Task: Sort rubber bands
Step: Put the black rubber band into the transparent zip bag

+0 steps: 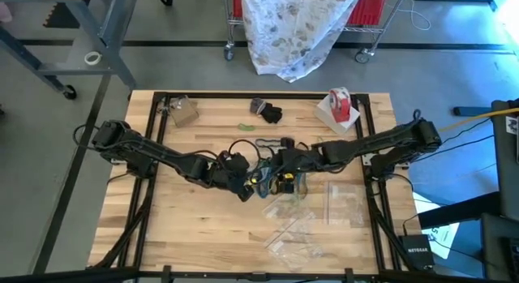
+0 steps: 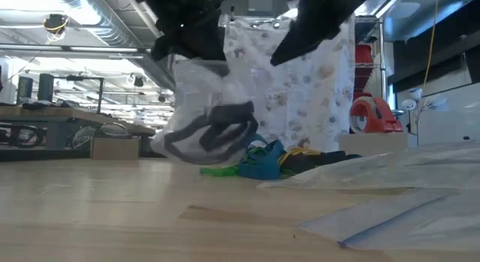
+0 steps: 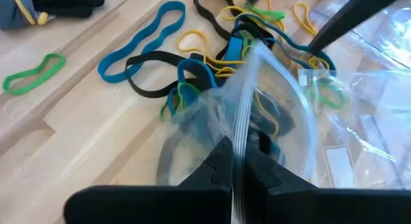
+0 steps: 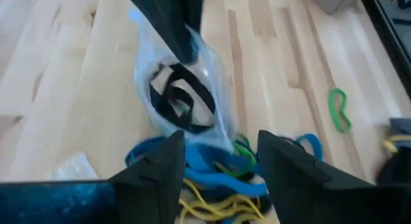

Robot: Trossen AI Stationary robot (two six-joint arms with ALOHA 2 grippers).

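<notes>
Two dark, slim jointed arms, matte black all along, black cables trailing from their shoulder ends. Left gripper (image 3: pixel 236 161): flat black tapered fingers. Right gripper (image 4: pixel 220 161): broad, blunt black fingers, same matte finish.

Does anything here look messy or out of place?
One green rubber band lies alone on the wood, apart from the tangled pile of bands at mid-table. The left gripper holds a clear bag with black bands inside.
</notes>
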